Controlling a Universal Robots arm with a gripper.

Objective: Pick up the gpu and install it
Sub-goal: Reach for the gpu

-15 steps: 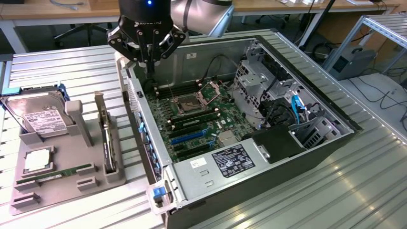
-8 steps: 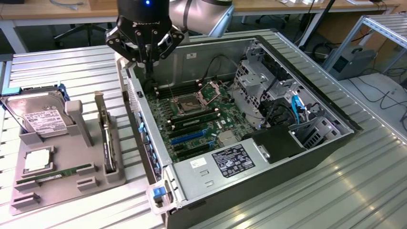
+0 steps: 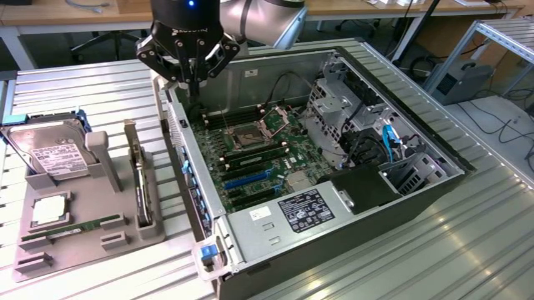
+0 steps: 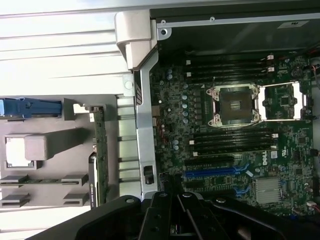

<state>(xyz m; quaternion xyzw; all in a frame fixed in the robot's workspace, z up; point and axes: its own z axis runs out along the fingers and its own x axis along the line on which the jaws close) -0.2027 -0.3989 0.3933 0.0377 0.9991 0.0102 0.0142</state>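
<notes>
Meanwhile, the open computer case [image 3: 276, 75] lay on its side. Just beside the case, a gray holder [image 3: 92, 250] kept the gpu [image 3: 142, 181] standing on edge. Over the case's wall nearest that holder hung the gripper [image 3: 192, 82], fingers pressed together and gripping nothing.

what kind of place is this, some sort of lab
Probably a robotics lab or test workshop: a robot arm hangs over an open computer case on a ribbed metal table, and a grey tray beside it holds parts such as the gpu and a hard drive.
</notes>
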